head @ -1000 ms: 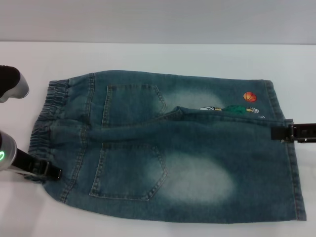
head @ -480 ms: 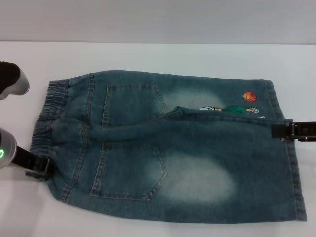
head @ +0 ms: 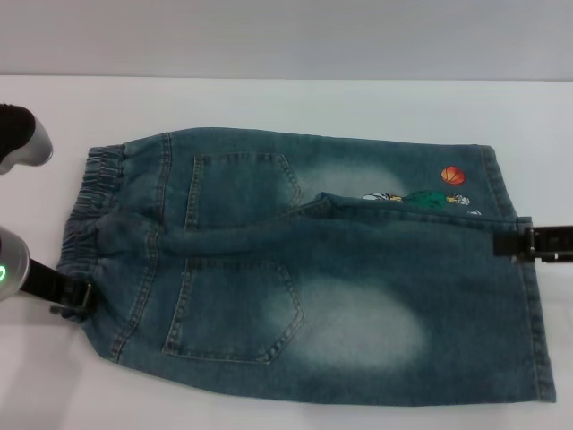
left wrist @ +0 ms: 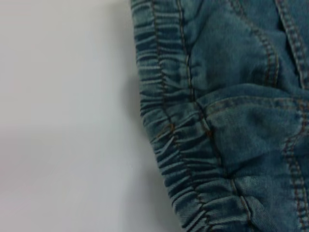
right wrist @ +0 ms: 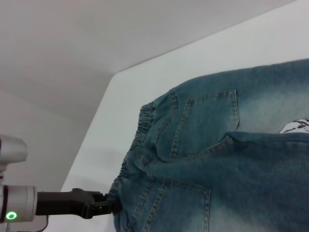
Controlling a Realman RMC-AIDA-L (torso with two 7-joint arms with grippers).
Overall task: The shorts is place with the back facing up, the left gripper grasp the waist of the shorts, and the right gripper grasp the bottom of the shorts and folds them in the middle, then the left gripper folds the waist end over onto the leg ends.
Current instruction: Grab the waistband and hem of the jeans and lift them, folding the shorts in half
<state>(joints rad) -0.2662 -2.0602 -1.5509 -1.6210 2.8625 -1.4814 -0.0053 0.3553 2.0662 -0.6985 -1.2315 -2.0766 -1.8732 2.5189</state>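
Observation:
Blue denim shorts (head: 313,269) lie on the white table with the back pockets up, waist to the left and leg ends to the right. The near half is drawn up over the middle, with a ridge running along the centre. My left gripper (head: 82,297) sits at the near end of the elastic waist (left wrist: 164,140) and is closing on its edge. The right wrist view shows the left gripper (right wrist: 105,208) at that waist corner. My right gripper (head: 508,242) is part open above the bottom hem at the right edge.
White table (head: 269,98) surrounds the shorts, with its far edge against a grey wall. A grey and black part of the left arm (head: 20,143) stands at the left edge. A small printed patch (head: 454,176) shows on the far leg.
My left gripper has shifted a little to the left and away from me along the waist corner. The right gripper and the hem have barely moved.

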